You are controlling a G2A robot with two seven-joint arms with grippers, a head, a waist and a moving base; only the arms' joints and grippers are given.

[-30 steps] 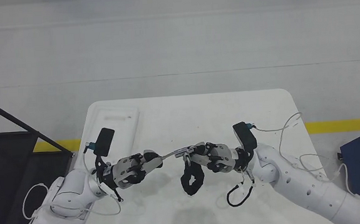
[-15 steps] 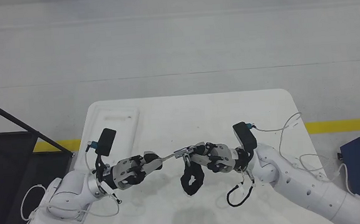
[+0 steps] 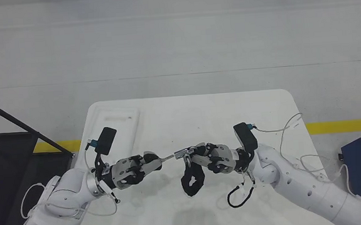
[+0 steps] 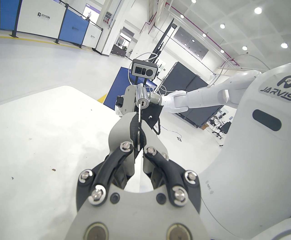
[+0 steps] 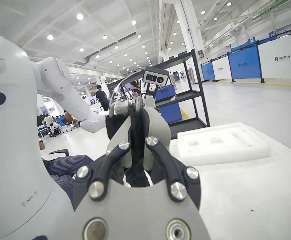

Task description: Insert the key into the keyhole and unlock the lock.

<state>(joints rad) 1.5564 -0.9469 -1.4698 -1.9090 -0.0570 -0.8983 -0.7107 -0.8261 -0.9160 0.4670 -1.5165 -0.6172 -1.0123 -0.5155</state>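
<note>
So the left tool [image 3: 155, 159] is pinched narrow on the key [image 3: 166, 156], with the blade poking out past its tips toward the lock [image 3: 183, 154]. The right tool [image 3: 196, 154] is clamped on that lock, a black strap [image 3: 190, 180] dangling under it, and everything is held off the worktop [image 3: 262, 113] between the two tools. I'd call it roughly halfway: both pieces are grabbed and lined up, and the tip looks right at the keyhole [image 4: 142, 103] or barely in, so seating it and the turn are left. The top view hides the keyhole, the left wrist view looks straight along the blade at it, and the right wrist view gives the lock's back plus a foam tray [image 5: 222, 143] beyond the right tool.
</note>
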